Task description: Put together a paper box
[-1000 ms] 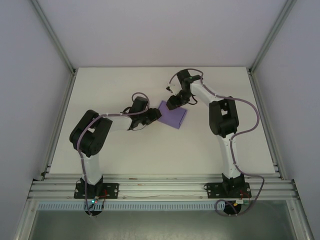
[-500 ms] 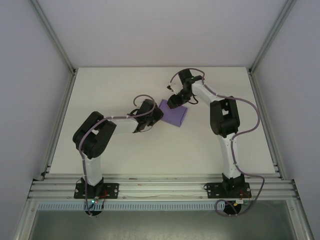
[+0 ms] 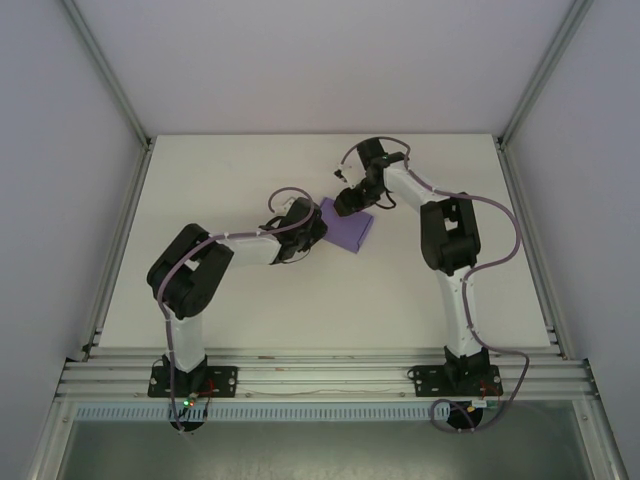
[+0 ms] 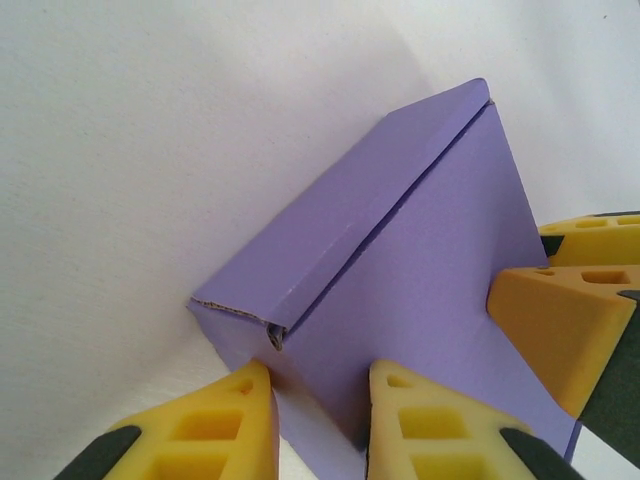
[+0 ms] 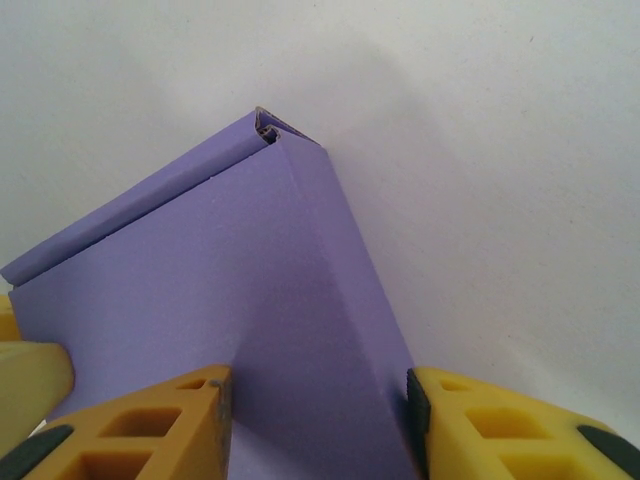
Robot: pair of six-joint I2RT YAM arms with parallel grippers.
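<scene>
The purple paper box [image 3: 352, 232] lies folded up near the middle of the white table, between the two arms. In the left wrist view the paper box [image 4: 420, 270] shows a long seam and a rough open end. My left gripper [image 3: 315, 228] [image 4: 322, 425] is shut on its near corner, one yellow finger touching each side. My right gripper [image 3: 347, 204] [image 5: 318, 420] is at the far side of the paper box [image 5: 220, 290], open astride its edge. The right gripper's fingers [image 4: 555, 320] rest on the box's right edge in the left wrist view.
The white table [image 3: 250, 310] has bare room on all sides of the box. Pale enclosure walls and aluminium frame posts [image 3: 120, 110] border it. A metal rail [image 3: 320, 375] with both arm bases runs along the near edge.
My left gripper moved slightly right at the box's near corner. The box and the right gripper shifted slightly toward the far side.
</scene>
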